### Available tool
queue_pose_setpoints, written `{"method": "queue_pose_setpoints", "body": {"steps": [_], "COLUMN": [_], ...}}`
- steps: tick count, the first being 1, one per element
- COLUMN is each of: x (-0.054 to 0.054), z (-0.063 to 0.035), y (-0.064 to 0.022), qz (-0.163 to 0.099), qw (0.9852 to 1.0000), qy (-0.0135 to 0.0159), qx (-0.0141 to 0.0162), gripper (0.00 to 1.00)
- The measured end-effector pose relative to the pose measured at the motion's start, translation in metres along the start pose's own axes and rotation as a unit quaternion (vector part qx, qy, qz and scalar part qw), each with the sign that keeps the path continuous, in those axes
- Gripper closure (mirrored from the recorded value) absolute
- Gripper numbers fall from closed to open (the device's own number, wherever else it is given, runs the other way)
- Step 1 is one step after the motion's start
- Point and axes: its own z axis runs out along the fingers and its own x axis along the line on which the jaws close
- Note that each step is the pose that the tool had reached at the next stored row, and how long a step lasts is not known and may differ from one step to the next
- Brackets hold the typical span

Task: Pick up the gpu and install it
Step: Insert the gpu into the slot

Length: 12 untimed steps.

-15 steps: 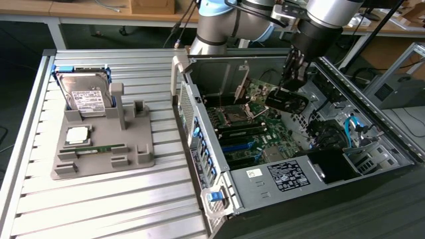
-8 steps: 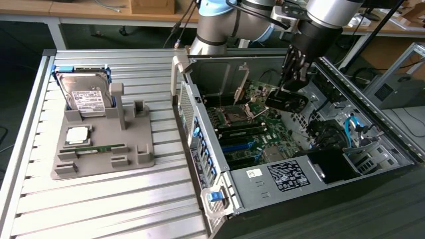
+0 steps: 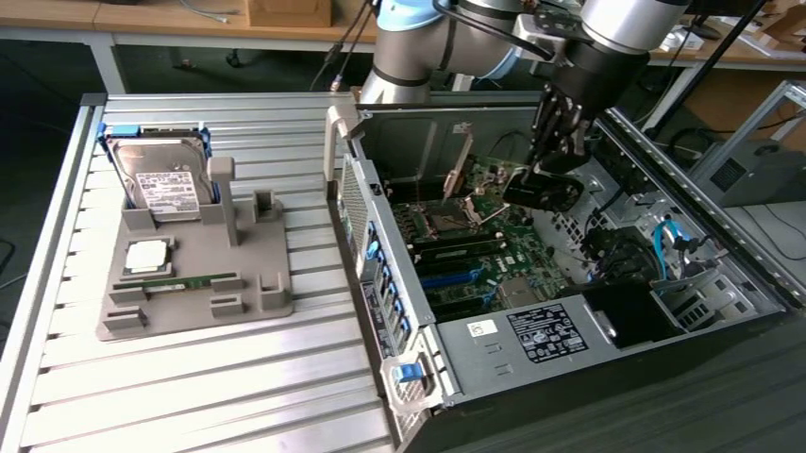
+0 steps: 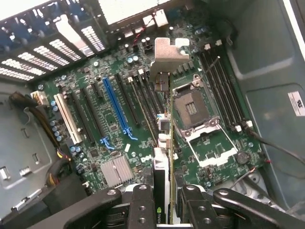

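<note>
Saw the gpu [image 4: 164, 143] edge-on in the wrist view, clamped between the fingers [image 4: 141, 205] of the closed claw [image 4: 164, 198], over the motherboard [image 4: 95, 109] inside the open computer case [image 3: 705, 236]. Could make out its cooler face in the exterior view, but not whether its lower edge touched the board. Noted the grey holder [image 3: 189, 283] with hard drive [image 3: 164, 179] apart on the counter [image 3: 189, 377].

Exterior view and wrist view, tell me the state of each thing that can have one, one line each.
hand: shut on the gpu.
gpu: held over the motherboard, not seated in a slot.
computer case: lying on its side, open.
CPU socket: open, empty.
blue slot: empty.
hard drive: standing in the gray holder.
RAM stick: lying in the gray holder.
</note>
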Motion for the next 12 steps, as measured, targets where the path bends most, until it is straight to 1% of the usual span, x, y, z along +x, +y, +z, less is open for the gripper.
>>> {"method": "queue_pose_setpoints", "body": {"steps": [3, 6, 10, 12], "x": [0.0000, 0.0000, 0.0001, 0.0001], "z": [0.0002, 0.0003, 0.0006, 0.0007], "y": [0.0000, 0.0000, -0.0001, -0.0001], "qz": [-0.017, -0.034, -0.062, -0.078], "qw": [0.9999, 0.9994, 0.9981, 0.9970], "qy": [0.0005, 0.0011, 0.0019, 0.0024], "qx": [-0.0004, -0.0009, -0.0016, -0.0020], "gripper": [0.73, 0.73, 0.73, 0.73]}}
